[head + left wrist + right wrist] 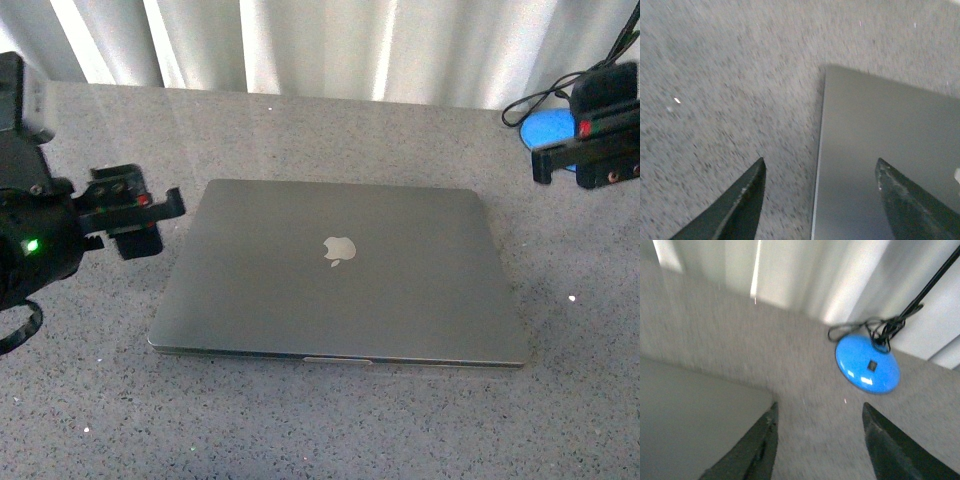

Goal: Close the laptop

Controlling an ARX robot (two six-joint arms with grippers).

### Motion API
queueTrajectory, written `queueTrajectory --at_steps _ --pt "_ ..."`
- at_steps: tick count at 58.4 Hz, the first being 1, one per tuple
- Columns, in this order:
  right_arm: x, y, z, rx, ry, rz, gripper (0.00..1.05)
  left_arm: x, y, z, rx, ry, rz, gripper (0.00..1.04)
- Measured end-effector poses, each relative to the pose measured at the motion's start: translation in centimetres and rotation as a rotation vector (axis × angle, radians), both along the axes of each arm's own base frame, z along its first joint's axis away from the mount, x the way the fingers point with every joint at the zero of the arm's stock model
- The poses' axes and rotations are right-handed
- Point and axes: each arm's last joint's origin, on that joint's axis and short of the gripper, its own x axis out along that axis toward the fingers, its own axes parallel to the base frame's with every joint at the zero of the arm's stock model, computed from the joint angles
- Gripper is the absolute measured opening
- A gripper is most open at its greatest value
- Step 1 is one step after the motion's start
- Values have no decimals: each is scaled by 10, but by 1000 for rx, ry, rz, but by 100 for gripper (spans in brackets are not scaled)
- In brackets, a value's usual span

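Already shut — laptop [340, 275] flat, both hands apart, empty.

Closed laptop [340, 275] lay flat mid-table, bare tabletop [300, 420] open all round it, blue base [550, 126] and tangled cable [882, 330] crowded the far right corner.

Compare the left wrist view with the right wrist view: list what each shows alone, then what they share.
Left wrist only: the left end effector, open, with one fingertip over the table and one over the lid of the closed laptop, along its side edge. Right wrist only: the right end effector, open, a blue round base with a black cable at it, and the pale curtain behind. Both: the laptop's grey lid and the speckled grey table.
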Motion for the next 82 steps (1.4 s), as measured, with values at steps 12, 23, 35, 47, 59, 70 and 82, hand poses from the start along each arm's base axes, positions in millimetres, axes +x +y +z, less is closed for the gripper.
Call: queueTrajectory --at_steps 12,23,35,47,59,70,82 --pt "-34 -26 10 226 -297 -40 16 -25 18 12 91 -199 -14 21" --pt "-62 -43 10 256 -299 -44 1 -34 23 24 83 -280 -9 4" --pt "-89 -57 10 261 -297 -58 1 -88 51 51 144 -346 -25 4" --pt "-108 -64 12 267 -300 -39 1 -110 63 69 159 -408 -44 4" --pt "-123 -75 13 268 -308 -55 1 -123 67 84 170 -446 -24 4" --pt "-132 -75 17 268 -321 -52 1 -136 67 89 171 -431 -24 4" --pt "-142 -75 21 269 -332 -50 1 -146 68 94 171 -443 -23 4"
